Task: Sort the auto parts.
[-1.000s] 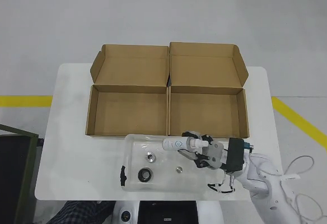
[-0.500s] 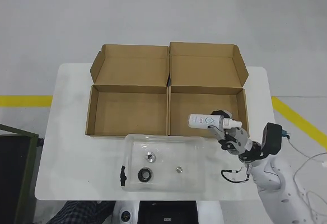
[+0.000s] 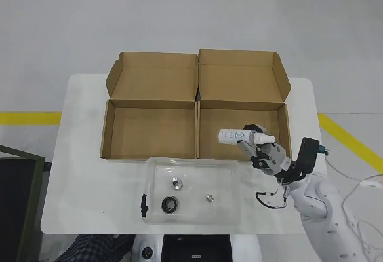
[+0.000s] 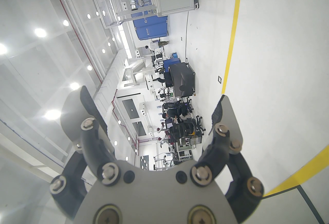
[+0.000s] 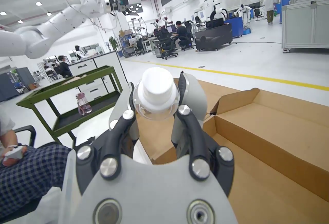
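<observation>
Left gripper (image 4: 154,93) is up in the air, well apart from the clear tray (image 3: 153,171), jaws spread wide with nothing between them. Down on the table (image 3: 80,164), inside the tray: a black clip (image 3: 143,205) at its left end, then a black ring (image 3: 170,204), a silver fitting (image 3: 176,183) just beyond the ring, and a small silver piece (image 3: 209,196) near the middle. Along the tray's far side stand two open cardboard boxes, the left box (image 3: 149,131) and the right box (image 3: 242,124), side by side and touching. Past the tray's far right corner, there's the white bottle (image 3: 236,136), lying level in the air above the right box's near edge. The right gripper (image 3: 257,147) pinches it across the neck end, one finger (image 5: 191,96) on each side, the cap (image 5: 156,86) poking out between the jaws toward the wrist and the body sticking out beyond them.
</observation>
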`<state>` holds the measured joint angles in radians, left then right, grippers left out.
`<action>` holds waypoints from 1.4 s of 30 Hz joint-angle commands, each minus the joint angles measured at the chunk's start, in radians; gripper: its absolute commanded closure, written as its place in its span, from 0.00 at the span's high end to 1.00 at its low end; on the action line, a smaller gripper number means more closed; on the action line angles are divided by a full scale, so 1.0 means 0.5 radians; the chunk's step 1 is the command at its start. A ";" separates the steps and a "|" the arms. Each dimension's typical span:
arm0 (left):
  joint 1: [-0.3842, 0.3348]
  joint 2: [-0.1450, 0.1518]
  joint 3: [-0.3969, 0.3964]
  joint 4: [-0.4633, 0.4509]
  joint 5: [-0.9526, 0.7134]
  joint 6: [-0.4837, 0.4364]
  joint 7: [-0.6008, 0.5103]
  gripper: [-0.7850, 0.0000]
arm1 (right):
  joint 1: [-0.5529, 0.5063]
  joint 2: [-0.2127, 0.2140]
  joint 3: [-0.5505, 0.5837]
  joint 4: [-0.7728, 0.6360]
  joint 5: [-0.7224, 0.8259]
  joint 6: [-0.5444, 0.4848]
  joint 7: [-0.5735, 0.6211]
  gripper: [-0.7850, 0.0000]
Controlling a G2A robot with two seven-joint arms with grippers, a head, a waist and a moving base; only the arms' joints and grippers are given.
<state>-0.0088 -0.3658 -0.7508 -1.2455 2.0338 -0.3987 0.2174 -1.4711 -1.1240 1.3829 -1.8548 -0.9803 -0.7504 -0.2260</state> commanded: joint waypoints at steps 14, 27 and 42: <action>0.000 0.000 0.000 0.000 0.000 0.000 0.000 1.00 | 0.363 -0.053 -0.276 0.248 -0.317 0.526 0.464 0.00; 0.000 0.000 0.000 0.000 0.000 0.000 0.000 1.00 | 0.752 -0.110 -0.488 0.586 -0.319 0.686 0.892 0.00; 0.000 0.000 0.000 0.000 0.000 0.000 0.000 1.00 | 0.887 -0.155 -0.644 0.727 -0.434 0.797 1.077 1.00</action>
<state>-0.0088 -0.3658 -0.7508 -1.2455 2.0338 -0.3987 0.2174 -1.0279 -1.2008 1.0614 -1.4921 -1.1970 -0.3520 0.3133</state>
